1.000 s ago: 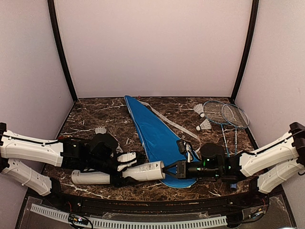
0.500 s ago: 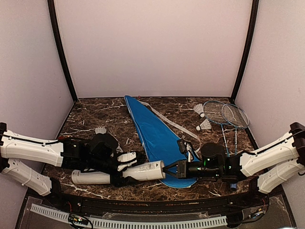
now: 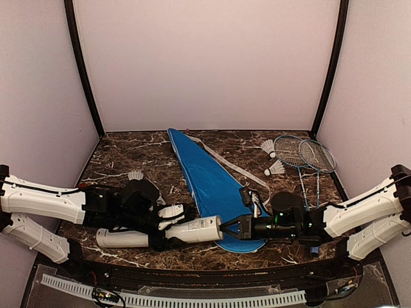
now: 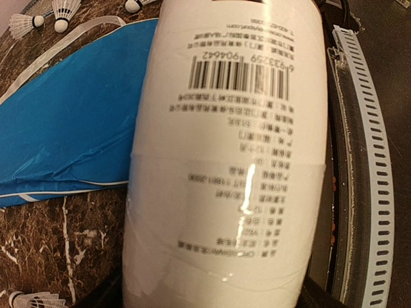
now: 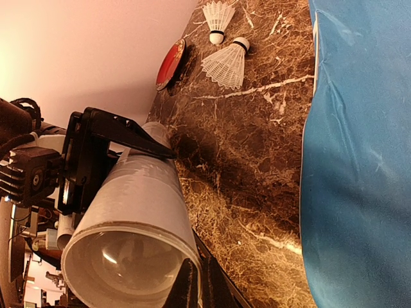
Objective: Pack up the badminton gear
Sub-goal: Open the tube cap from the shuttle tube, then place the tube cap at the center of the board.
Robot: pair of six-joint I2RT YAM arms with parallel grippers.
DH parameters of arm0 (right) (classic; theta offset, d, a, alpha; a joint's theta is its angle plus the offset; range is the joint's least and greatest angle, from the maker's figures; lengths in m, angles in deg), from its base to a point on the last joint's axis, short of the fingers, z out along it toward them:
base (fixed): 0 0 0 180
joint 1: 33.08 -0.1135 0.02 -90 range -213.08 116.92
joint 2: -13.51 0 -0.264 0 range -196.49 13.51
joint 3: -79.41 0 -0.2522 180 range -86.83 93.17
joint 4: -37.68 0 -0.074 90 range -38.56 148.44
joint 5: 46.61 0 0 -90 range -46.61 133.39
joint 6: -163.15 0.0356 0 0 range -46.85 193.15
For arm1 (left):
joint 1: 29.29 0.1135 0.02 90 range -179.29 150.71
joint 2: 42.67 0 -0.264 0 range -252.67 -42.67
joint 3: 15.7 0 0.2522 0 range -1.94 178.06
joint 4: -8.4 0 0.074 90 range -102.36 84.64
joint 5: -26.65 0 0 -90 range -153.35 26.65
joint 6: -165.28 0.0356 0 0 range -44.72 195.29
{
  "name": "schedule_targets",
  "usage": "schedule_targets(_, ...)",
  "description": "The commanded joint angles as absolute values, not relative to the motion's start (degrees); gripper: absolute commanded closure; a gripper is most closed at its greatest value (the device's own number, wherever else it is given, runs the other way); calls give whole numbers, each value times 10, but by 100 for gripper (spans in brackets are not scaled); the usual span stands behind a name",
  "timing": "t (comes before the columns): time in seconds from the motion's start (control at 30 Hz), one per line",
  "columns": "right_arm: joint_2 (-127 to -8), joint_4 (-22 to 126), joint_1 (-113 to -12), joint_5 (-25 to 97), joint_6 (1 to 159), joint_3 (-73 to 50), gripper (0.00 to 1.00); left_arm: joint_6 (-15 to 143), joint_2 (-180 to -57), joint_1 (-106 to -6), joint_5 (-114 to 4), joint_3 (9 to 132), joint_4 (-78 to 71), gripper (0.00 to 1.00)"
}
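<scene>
While the left hand (image 3: 174, 226) grips the long white tube (image 3: 199, 229) around its middle, jaws spread wide to take its girth, the tube lies level along the near edge of the desk (image 3: 128, 154), its long axis running left to right. Its right end faces the right hand (image 3: 225, 227), which sits at that end with its fingers pressed narrow together against the lower rim. Whether they nip the rim or a clear cap I cannot tell. Tube and right hand are thus lined up end to end, and the right arm is the nearer one to that mouth.

The shuttlecocks (image 3: 275, 169) it would likely fetch lie well apart from it, toward the far right of the desk, beside the two rackets (image 3: 302, 154). Two more shuttlecocks rest beyond the left arm. The blue cover (image 3: 212, 186) lies slantwise between the arms, its wide end just under the tube's right end. By my reading, the tube's end is being worked before loading; rackets and cover lie unpacked.
</scene>
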State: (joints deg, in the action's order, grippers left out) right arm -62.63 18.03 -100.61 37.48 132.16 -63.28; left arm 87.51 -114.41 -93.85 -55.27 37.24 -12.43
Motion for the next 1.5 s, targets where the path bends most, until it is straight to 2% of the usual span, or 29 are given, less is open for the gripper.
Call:
schedule_targets(0.0,-614,214,-993,414,1326,-655,95,877,-1139,-935,-561,370,-149,28)
schedule_targets(1.17,-563,270,-990,432,1298,-654,99,878,-1113,-935,-585,363,-142,28)
schedule_targets(1.47,-541,207,-991,396,1297,-653,98,881,-1113,-935,-566,365,-144,28)
